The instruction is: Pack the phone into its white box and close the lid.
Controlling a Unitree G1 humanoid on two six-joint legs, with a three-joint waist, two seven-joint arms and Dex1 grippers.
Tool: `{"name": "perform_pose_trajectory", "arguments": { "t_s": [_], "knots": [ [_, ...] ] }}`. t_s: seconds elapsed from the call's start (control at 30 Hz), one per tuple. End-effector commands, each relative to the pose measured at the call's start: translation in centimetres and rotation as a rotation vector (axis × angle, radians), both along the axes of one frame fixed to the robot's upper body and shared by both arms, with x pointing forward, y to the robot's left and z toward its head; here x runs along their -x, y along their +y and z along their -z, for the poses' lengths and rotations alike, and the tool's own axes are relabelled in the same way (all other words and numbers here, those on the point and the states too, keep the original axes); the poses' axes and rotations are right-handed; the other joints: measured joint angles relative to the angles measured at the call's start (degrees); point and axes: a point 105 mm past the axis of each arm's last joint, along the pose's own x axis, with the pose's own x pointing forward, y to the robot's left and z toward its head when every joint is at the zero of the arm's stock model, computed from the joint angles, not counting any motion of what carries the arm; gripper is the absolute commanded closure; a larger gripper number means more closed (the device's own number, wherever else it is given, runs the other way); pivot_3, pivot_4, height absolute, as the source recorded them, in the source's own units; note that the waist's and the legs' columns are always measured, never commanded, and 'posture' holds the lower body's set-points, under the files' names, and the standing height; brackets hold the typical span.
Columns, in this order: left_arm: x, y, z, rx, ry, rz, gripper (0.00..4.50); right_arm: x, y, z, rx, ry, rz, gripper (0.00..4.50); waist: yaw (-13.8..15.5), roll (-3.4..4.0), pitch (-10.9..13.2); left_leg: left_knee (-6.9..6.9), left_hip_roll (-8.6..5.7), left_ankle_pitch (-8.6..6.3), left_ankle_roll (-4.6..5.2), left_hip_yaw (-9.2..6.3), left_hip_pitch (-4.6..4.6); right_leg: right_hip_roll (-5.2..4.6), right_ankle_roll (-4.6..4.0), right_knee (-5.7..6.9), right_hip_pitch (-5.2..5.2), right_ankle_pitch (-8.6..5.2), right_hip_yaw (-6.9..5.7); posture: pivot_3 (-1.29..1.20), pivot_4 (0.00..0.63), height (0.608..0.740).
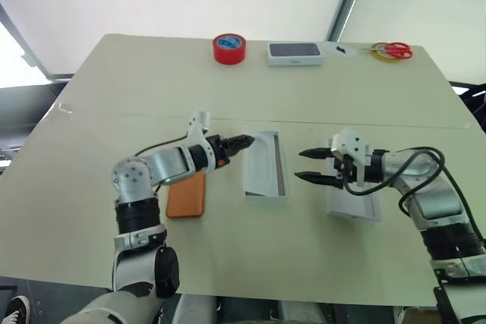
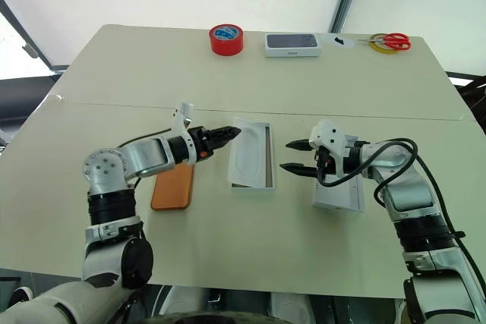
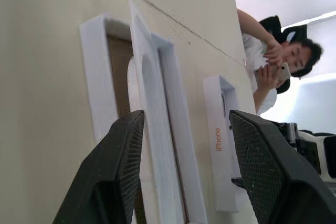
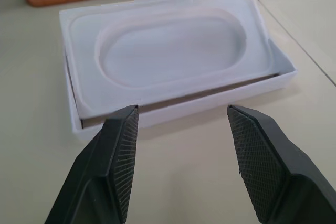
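Phone [image 2: 171, 186] flat on table [image 2: 250, 256], likely rigid, slick, moderately heavy: pinch across long edges; both left gripper [image 2: 225, 135] and right gripper [image 2: 297, 156] open, holding nothing.

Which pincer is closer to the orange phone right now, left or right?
Left. The left pincer hovers just past the phone's far end, beside the white box. The right pincer is on the box's other side, farther off.
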Motion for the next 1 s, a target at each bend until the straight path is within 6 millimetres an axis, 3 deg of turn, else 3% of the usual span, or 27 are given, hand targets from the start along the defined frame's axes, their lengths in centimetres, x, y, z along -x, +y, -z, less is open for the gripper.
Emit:
{"name": "perform_pose_trajectory", "arguments": {
  "t_s": [0.03,0.13,0.23,0.37,0.67,0.83,1.0],
  "knots": [
    [1.0,0.4,-2.4,-0.141,-0.184,0.036,1.6,-0.7,1.5,-2.7,-0.087,-0.042,-0.01,1.94,-0.2,0.02,0.0,-0.01,0.0,0.01,-0.01,0.01,0.01,0.0,0.0,0.01,0.0,0.0,0.0,0.0,0.15,0.74],
    [1.4,2.3,-2.5,-0.262,-0.32,0.003,1.57,-1.0,2.9,-3.2,-0.092,-0.088,-0.028,2.99,-0.4,0.04,0.0,-0.1,0.0,0.03,-0.06,0.0,0.01,0.04,0.0,-0.01,-0.03,0.0,0.0,0.0,0.15,0.74],
    [1.8,5.1,0.0,-0.523,-0.484,-0.009,1.57,-1.5,4.0,-3.1,-0.085,-0.127,-0.034,4.48,-1.2,0.11,0.0,-0.21,0.0,0.06,-0.11,0.04,0.02,0.05,-0.02,-0.04,-0.08,-0.01,0.02,0.0,0.15,0.74],
    [2.9,8.5,0.6,-0.659,-0.709,-0.014,1.57,-1.8,5.6,-1.9,-0.002,-0.148,-0.061,4.48,-1.2,0.09,0.1,-0.29,-0.01,0.08,-0.15,0.07,0.0,0.0,-0.04,-0.05,-0.16,-0.01,0.03,0.0,0.15,0.74],
    [5.4,13.9,1.0,-0.76,-0.928,-0.042,1.57,-2.2,8.3,1.5,0.165,-0.167,-0.112,4.48,-1.4,0.11,0.1,-0.69,-0.02,-0.07,0.12,0.1,-0.04,-0.22,-0.12,-0.13,-0.39,-0.01,0.08,0.0,0.15,0.74],
    [5.5,14.7,1.3,-0.763,-0.916,-0.071,1.57,-2.8,6.3,3.5,0.378,-0.217,-0.155,4.48,-1.5,0.12,0.1,-0.77,-0.01,-0.08,0.17,0.1,-0.04,-0.22,-0.12,-0.12,-0.46,-0.01,0.08,0.0,0.15,0.74],
    [5.8,14.7,1.8,-0.757,-0.899,-0.086,1.57,-3.1,5.3,1.9,0.389,-0.241,-0.173,4.48,-1.4,0.12,0.1,-0.76,-0.02,-0.11,0.21,0.09,-0.03,-0.22,-0.12,-0.11,-0.43,-0.01,0.06,0.0,0.15,0.74]
  ]
}}
